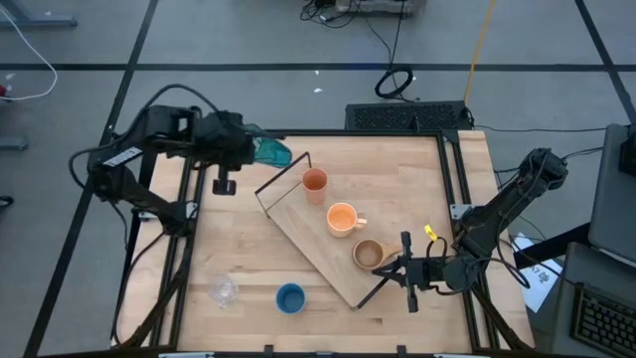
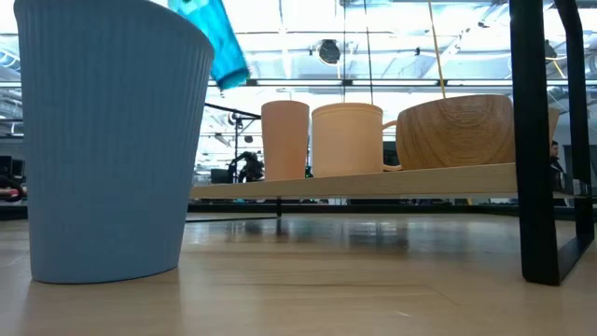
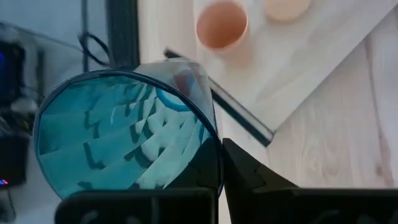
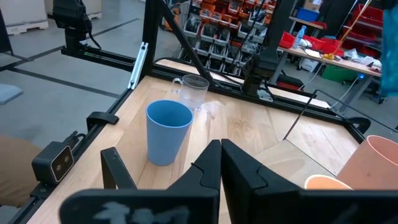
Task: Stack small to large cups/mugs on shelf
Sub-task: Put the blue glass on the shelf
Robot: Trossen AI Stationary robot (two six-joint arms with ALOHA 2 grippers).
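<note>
While my left gripper [image 1: 260, 149] pinches the tilted teal tumbler [image 1: 271, 151] upper left, it may clip the shelf [image 1: 323, 239] bracket; right gripper [image 1: 409, 270] pressed together, idle.

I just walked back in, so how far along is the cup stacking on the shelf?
Three stand on the light-wood shelf board: small orange cup, orange handled mug, tan handled mug. In hand: the left gripper is shut on the tall teal tumbler, held off the table by the shelf's far end. Left on the table: short blue cup, tiny clear glass.
</note>
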